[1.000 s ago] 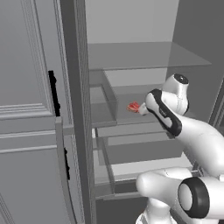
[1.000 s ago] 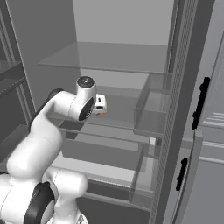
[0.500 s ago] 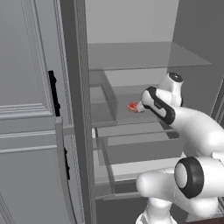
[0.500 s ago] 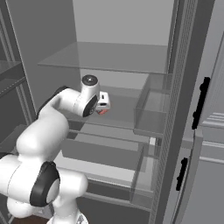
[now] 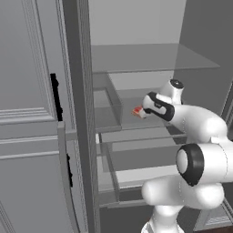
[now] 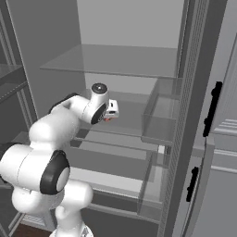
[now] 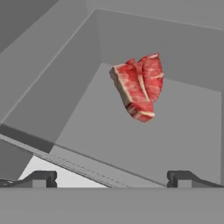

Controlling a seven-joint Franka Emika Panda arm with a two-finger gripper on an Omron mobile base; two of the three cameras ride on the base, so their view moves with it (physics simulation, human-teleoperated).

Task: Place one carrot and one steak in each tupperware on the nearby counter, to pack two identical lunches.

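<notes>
Left base view: the arm reaches into the open refrigerator, and the hand (image 5: pixel 144 112) sits at the middle shelf (image 5: pixel 109 119), just beside a small red steak (image 5: pixel 137 110). The step in hand appears to be the approach to pick up a steak.

Right base view: the hand (image 6: pixel 111 111) hovers over the same shelf (image 6: pixel 127 122); a red trace of the steak (image 6: pixel 107 119) shows beneath it.

Hand view: the steak (image 7: pixel 139 86), red with pale streaks, lies on the shelf floor (image 7: pixel 87 131) ahead of the fingertips (image 7: pixel 40 178). The hand is released, its jaws spread wide with nothing between them. The next move calls for advancing until the jaws straddle the slab, then clenching.
</notes>
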